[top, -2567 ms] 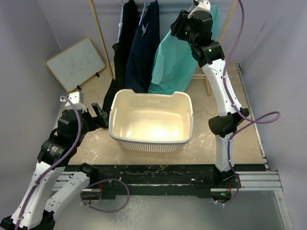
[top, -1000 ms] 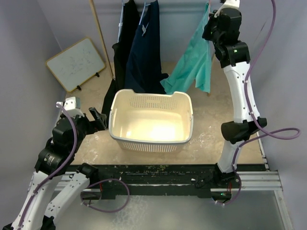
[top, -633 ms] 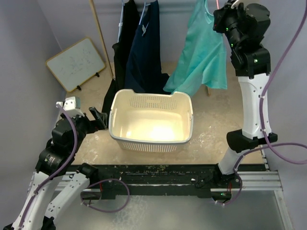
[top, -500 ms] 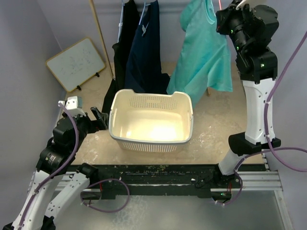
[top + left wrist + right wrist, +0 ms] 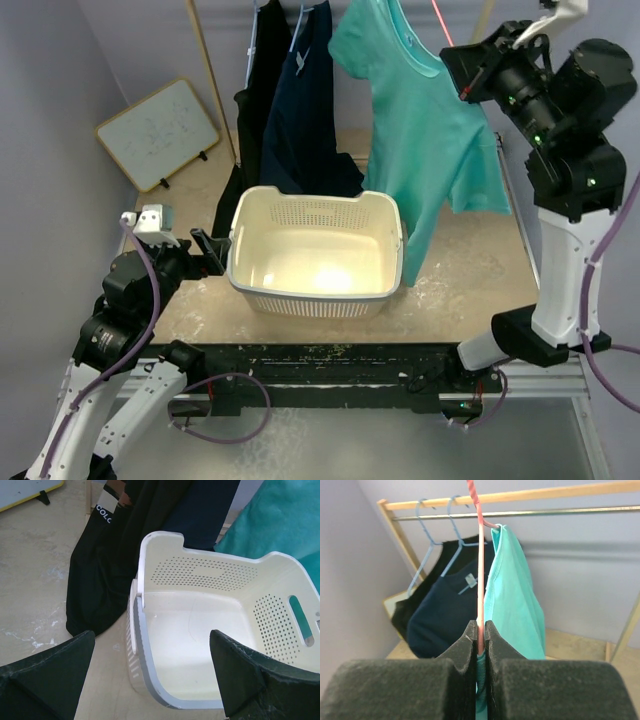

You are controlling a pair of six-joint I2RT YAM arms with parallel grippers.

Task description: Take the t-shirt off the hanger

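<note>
Lilac walls (image 5: 60,80), mottled beige tabletop (image 5: 470,270), wooden clothes rail (image 5: 530,494)

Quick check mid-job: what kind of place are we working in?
Probably a mock laundry corner in a lab enclosure, not a home: a wooden clothes rail with hung garments, a white laundry basket on the table, a small whiteboard against plain walls.

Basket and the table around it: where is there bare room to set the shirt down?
The basket is bare inside. Bare table lies between the basket and the right arm, and between the whiteboard and the basket's left wall. Crowded behind: dark garments and the teal t-shirt hang against the rim.
</note>
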